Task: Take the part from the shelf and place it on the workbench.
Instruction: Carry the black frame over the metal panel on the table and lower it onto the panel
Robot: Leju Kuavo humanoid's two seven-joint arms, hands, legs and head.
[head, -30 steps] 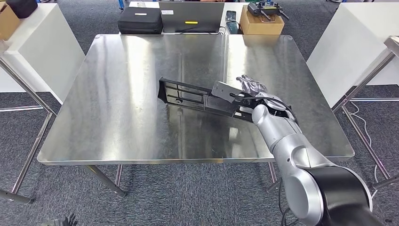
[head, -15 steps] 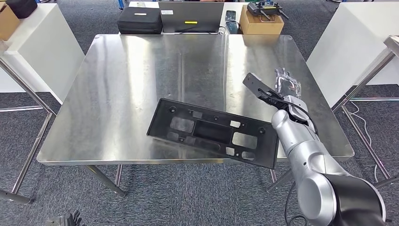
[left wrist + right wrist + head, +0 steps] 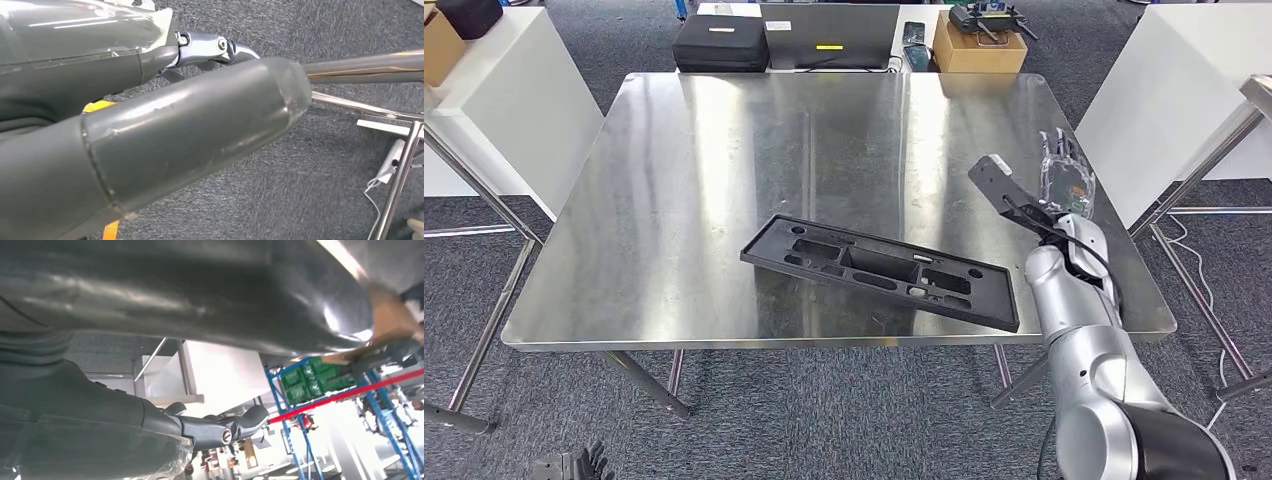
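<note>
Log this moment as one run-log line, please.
part: flat on workbench, near front edge | right hand: open, raised, apart from part | left hand: hanging low

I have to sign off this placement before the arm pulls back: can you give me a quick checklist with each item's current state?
1. Black part on the workbench: ok.
2. Part lying fully flat: cannot tell; its near edge seems raised.
3. Part within the workbench's front edge: ok, though close to it.
4. Right hand off the part, fingers spread: ok.
5. Left hand low beside the floor, away from the bench: ok.
</note>
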